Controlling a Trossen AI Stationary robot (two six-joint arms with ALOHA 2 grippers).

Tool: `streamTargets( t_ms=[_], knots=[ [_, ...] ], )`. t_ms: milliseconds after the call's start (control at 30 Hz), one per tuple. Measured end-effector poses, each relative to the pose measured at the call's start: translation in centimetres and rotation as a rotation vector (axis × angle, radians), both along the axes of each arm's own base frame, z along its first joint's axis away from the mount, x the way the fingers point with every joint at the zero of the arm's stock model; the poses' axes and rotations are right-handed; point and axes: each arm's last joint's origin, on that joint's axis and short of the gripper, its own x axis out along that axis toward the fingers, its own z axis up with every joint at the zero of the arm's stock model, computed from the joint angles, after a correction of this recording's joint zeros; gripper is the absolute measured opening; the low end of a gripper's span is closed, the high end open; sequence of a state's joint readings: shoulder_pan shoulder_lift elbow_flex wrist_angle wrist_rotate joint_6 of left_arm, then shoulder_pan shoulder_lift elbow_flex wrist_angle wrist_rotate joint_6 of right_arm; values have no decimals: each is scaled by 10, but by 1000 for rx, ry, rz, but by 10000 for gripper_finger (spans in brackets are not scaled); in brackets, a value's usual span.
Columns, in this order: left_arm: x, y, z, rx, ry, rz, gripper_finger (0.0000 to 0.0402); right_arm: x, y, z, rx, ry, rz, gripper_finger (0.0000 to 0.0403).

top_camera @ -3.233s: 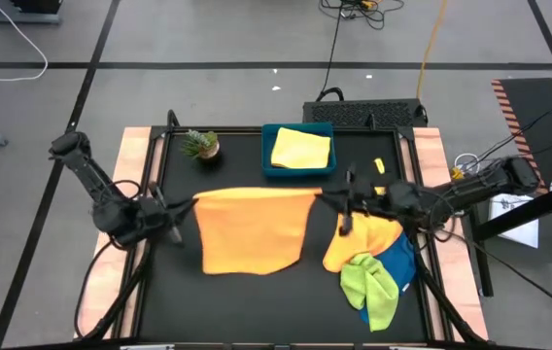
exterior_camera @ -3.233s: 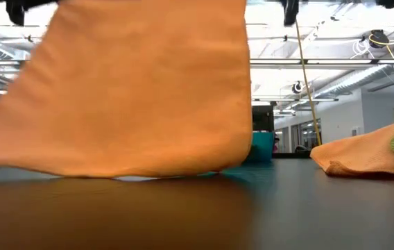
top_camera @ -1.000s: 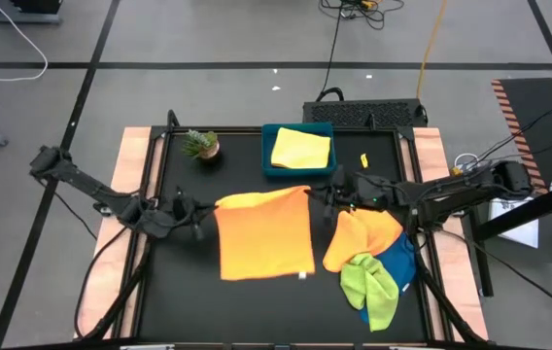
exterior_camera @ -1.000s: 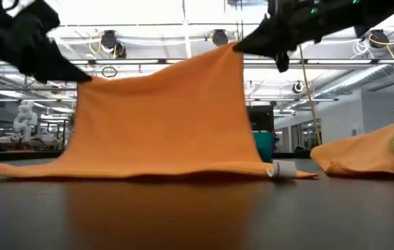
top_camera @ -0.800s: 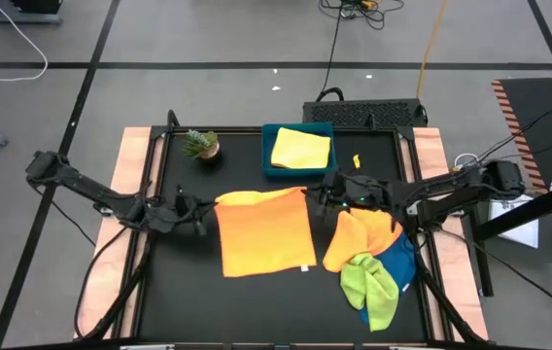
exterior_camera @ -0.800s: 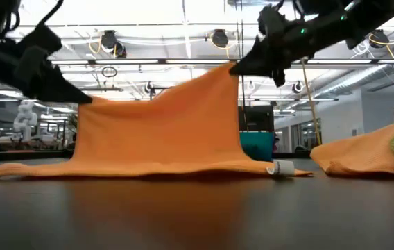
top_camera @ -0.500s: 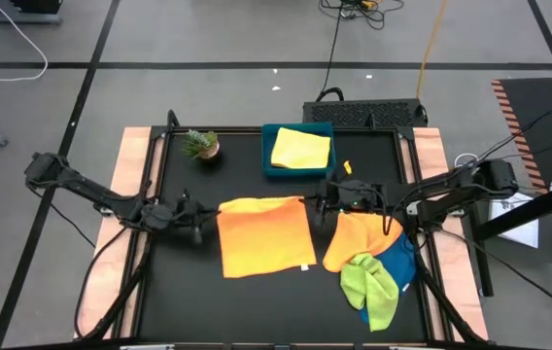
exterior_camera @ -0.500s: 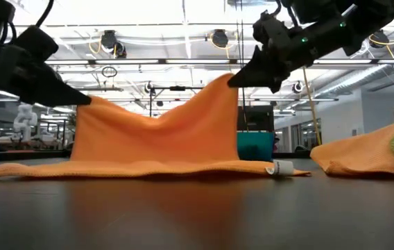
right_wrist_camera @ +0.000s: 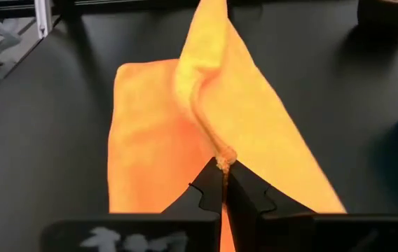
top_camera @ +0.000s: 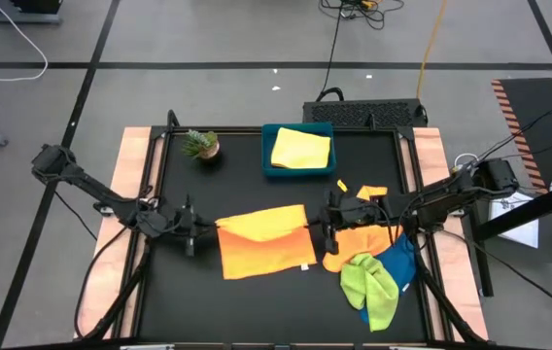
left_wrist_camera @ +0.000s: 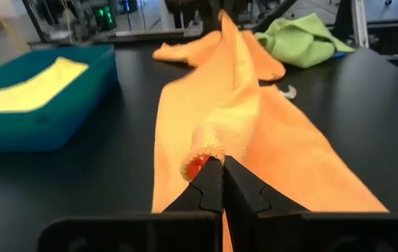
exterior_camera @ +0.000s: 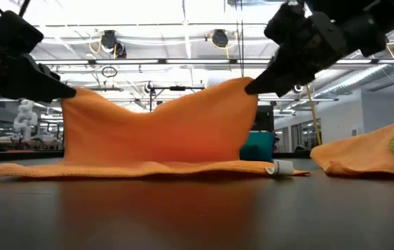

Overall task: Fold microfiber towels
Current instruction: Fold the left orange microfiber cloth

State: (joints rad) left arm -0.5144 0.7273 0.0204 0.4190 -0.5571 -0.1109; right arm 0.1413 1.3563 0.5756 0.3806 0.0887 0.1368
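An orange microfiber towel lies mid-table, its near half flat on the black table top and its far edge raised between both grippers, sagging in the middle. My left gripper is shut on its left far corner, and my right gripper is shut on its right far corner. A yellow towel lies in the blue tray. Orange, lime green and blue towels lie heaped at the right. My left gripper pinches the towel's left far corner between its two fingertips, coming nearly level from the table's left. The corner is bunched and held above the table; cloth runs slack from it. My right gripper pinches the right far corner between its two fingertips, coming from the table's right and slanting slightly down. The corner is held clear of the table, with the cloth falling away below it.
A small potted plant stands at the far left. The towel's white label lies at its near right corner. The heap of towels sits close to my right arm. Bare black table top lies along the near edge.
Both grippers have sunk and moved toward the table's near edge, staying shut on the corners. The towel's raised far edge has come down and over the near half, which has stayed flat on the table. The middle of the held edge sags more.
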Motion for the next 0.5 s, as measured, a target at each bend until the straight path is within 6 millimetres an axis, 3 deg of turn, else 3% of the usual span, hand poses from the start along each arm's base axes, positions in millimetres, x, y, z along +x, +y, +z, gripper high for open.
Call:
streamTargets(
  t_ms=[233, 500],
  knots=[
    [10, -14, 5, 83, 37, 6, 1, -15, -2, -18, 35, -50, -30, 0],
    [50, -40, 1, 169, 182, 0, 0, -22, -3, -25, 74, -82, -25, 0]
  ],
)
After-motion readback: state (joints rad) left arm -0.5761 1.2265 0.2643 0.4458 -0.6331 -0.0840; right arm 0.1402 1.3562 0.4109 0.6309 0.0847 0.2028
